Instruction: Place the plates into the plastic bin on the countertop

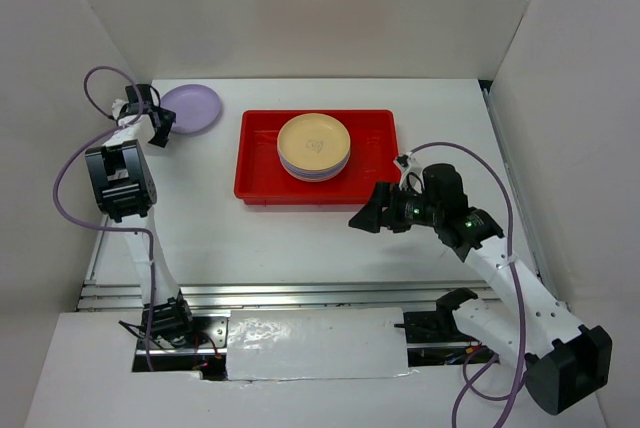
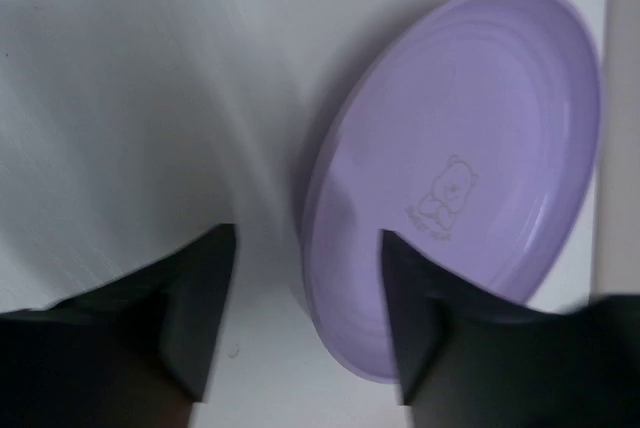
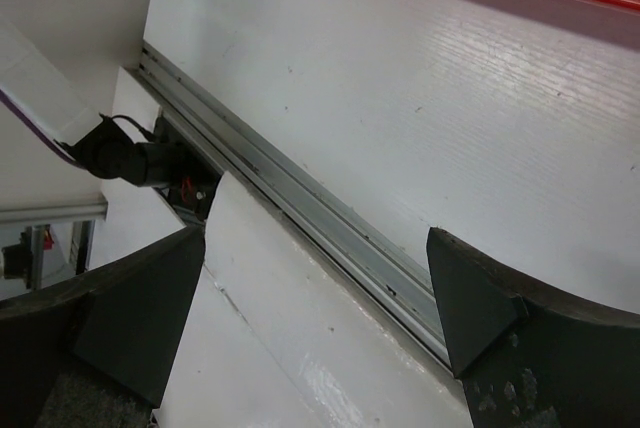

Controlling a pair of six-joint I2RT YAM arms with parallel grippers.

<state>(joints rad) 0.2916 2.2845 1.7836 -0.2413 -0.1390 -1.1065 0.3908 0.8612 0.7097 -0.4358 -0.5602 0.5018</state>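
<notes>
The plastic bin [image 1: 260,186] lies at the middle of the countertop [image 1: 250,243]; inside it sits a stack of plates [image 1: 314,146], a little toward 12 o'clock of the bin's centre, with a cream-yellow one on top and lilac rims showing beneath; how many are in the stack cannot be told. One lilac plate [image 1: 192,108] lies flat on the countertop, apart from the bin and at about 10 o'clock of it, near the far left corner; a faint bear print [image 2: 447,196] marks its inside. The left gripper [image 1: 160,121] is at that plate's 9 o'clock edge, jaws released and spread; in the wrist view the near rim lies between the two dark fingers [image 2: 190,318], one over bare table clear of the rim, the other over the plate's inside; whether that one touches the plastic cannot be told. The right gripper [image 1: 372,210] hovers just off the bin's 5 o'clock corner, jaws wide and holding nothing; its wrist view shows the white top, the metal rail [image 3: 330,238] and a strip of the red bin at the upper edge.
</notes>
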